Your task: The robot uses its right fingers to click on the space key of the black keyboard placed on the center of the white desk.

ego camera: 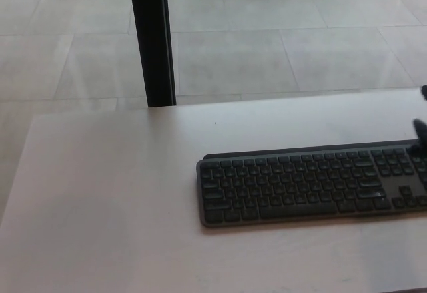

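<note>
A black keyboard lies flat on the white desk, running from the desk's middle off the right edge of the picture. Its long space key sits in the front row. Black fingertips of my right hand just show at the right edge, above the keyboard's far right corner and well to the right of the space key. Too little of the hand shows to tell how it is held. My left hand does not show.
A black vertical post stands behind the desk's far edge at centre left. Grey floor tiles lie beyond it. The desk's left edge runs close to the picture's left side.
</note>
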Robot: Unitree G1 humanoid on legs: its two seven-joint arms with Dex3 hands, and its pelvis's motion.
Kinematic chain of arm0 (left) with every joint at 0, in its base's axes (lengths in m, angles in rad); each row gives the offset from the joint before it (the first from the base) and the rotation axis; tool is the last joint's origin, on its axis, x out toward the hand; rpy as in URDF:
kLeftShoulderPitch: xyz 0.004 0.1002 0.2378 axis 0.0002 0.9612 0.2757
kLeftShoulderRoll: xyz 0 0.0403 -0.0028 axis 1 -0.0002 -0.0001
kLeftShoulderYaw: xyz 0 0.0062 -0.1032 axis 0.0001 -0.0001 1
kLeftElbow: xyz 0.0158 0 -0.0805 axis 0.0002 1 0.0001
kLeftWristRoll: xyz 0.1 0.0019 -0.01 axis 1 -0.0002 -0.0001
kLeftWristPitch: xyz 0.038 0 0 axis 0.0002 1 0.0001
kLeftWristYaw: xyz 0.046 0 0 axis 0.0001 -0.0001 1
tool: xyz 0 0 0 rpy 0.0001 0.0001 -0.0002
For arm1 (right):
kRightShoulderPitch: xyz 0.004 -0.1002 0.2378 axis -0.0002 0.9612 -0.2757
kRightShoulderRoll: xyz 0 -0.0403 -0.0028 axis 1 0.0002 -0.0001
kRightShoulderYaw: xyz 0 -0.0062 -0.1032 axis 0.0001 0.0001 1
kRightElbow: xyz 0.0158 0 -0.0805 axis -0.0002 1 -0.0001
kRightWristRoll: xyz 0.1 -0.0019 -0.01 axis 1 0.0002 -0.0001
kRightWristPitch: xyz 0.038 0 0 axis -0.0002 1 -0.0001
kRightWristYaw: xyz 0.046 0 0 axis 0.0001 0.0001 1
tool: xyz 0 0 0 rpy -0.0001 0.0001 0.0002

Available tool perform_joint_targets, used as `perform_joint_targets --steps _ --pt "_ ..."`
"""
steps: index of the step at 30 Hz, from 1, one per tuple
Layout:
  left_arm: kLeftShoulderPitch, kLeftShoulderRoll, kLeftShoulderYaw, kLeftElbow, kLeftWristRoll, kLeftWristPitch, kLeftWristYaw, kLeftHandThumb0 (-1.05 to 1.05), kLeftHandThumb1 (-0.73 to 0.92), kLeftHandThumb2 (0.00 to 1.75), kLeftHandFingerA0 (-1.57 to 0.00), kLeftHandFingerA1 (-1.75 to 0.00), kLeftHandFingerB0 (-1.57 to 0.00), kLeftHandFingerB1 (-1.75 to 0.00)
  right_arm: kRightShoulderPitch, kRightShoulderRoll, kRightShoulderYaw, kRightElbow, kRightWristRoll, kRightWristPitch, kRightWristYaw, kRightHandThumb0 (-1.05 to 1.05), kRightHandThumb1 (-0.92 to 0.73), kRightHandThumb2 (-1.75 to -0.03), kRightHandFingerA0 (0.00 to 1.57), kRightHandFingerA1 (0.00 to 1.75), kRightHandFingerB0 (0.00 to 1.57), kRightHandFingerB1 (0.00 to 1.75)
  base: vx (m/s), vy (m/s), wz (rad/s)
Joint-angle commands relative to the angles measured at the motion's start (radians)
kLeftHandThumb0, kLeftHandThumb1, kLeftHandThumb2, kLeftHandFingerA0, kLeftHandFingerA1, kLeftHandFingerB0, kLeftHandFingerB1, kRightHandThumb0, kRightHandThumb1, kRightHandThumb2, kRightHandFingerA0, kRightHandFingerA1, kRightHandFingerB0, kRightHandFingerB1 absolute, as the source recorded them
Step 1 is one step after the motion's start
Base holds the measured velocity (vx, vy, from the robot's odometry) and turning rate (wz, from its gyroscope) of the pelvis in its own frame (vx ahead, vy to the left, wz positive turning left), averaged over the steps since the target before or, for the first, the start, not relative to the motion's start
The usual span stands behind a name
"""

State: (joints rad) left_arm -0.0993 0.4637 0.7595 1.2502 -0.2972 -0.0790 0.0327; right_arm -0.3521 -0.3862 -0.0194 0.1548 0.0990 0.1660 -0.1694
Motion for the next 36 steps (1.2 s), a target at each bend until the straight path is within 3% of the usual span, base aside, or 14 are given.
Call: perform_joint_targets --steps 1,4,5,9,11,12,13,17,21,22,24,28,36 --pt "0.013 0.029 0.003 0.016 -0.034 -0.010 0.009 -0.42 0.54 0.56 -0.72 -0.77 -0.70 -0.60 0.056 -0.071 0.282 -0.012 -0.349 -0.058 0.055 -0.57 -0.55 -0.57 1.00 0.95 0.74 0.43 0.00 0.000 0.00" --pt "0.013 0.030 0.000 0.016 -0.031 -0.007 0.011 -0.43 0.54 0.56 -0.72 -0.78 -0.70 -0.60 0.051 -0.086 0.325 -0.010 -0.374 -0.034 0.063 -0.59 -0.57 -0.58 0.99 0.96 0.75 0.43 0.00 0.000 0.00" --pt "0.011 0.029 0.002 0.014 -0.034 -0.010 0.005 -0.42 0.54 0.56 -0.70 -0.78 -0.69 -0.61 0.049 -0.093 0.359 0.005 -0.405 -0.035 0.061 -0.62 -0.58 -0.58 1.00 0.87 0.76 0.43 0.00 0.000 0.00" --pt "0.004 0.031 0.000 0.013 -0.032 -0.008 0.014 -0.42 0.54 0.56 -0.73 -0.79 -0.72 -0.61 0.044 -0.090 0.403 0.048 -0.407 -0.054 0.061 -0.58 -0.56 -0.58 1.02 0.89 0.74 0.43 0.00 0.000 0.00" --pt "0.001 0.031 0.011 0.013 -0.045 -0.003 0.002 -0.41 0.53 0.56 -0.70 -0.78 -0.68 -0.61 0.044 -0.085 0.419 0.081 -0.419 -0.102 0.034 -0.55 -0.54 -0.57 1.02 1.08 0.76 0.45 0.00 0.000 0.00" --pt "0.001 0.032 0.007 0.013 -0.041 -0.004 0.006 -0.43 0.52 0.55 -0.73 -0.80 -0.69 -0.62 0.040 -0.087 0.431 0.091 -0.429 -0.112 0.030 -0.53 -0.51 -0.56 1.05 1.09 0.77 0.45 0.00 0.000 0.00" --pt "0.002 0.031 0.002 0.013 -0.034 -0.007 0.010 -0.43 0.52 0.56 -0.73 -0.82 -0.70 -0.62 0.037 -0.095 0.453 0.099 -0.452 -0.117 0.030 -0.55 -0.57 -0.57 0.98 1.18 0.72 0.44 0.00 0.000 0.00" --pt "-0.001 0.031 -0.003 0.012 -0.031 -0.008 0.011 -0.43 0.53 0.56 -0.76 -0.86 -0.70 -0.61 0.029 -0.116 0.509 0.114 -0.507 -0.128 0.021 -0.53 -0.57 -0.57 0.98 1.18 0.70 0.44 0.00 0.000 0.00" --pt "-0.010 0.034 -0.004 0.017 -0.030 -0.004 0.009 -0.42 0.55 0.56 -0.71 -0.80 -0.71 -0.61 0.015 -0.124 0.548 0.138 -0.538 -0.147 0.013 -0.53 -0.57 -0.59 0.97 1.07 0.69 0.43 0.00 0.000 0.00" --pt "-0.010 0.036 -0.011 0.019 -0.022 -0.005 0.018 -0.43 0.54 0.56 -0.77 -0.85 -0.72 -0.61 0.012 -0.124 0.561 0.144 -0.549 -0.156 0.010 -0.52 -0.59 -0.58 0.98 1.06 0.69 0.43 0.00 0.000 0.00" --pt "-0.010 0.034 -0.006 0.016 -0.028 -0.007 0.014 -0.42 0.53 0.56 -0.75 -0.79 -0.70 -0.60 0.010 -0.120 0.569 0.154 -0.554 -0.167 0.001 -0.51 -0.58 -0.58 0.98 1.07 0.69 0.44 0.00 0.000 0.00" --pt "-0.010 0.032 -0.009 0.012 -0.027 -0.004 0.020 -0.44 0.53 0.56 -0.78 -0.84 -0.70 -0.60 -0.004 -0.110 0.593 0.177 -0.578 -0.180 -0.002 -0.50 -0.58 -0.59 1.00 1.17 0.68 0.44 0.00 0.000 0.00" --pt "-0.011 0.032 -0.004 0.017 -0.037 -0.012 0.020 -0.42 0.52 0.55 -0.79 -0.86 -0.74 -0.61 -0.037 -0.065 0.582 0.237 -0.597 -0.171 -0.012 -0.50 -0.58 -0.59 0.95 1.11 0.66 0.43 0.00 0.000 0.00"
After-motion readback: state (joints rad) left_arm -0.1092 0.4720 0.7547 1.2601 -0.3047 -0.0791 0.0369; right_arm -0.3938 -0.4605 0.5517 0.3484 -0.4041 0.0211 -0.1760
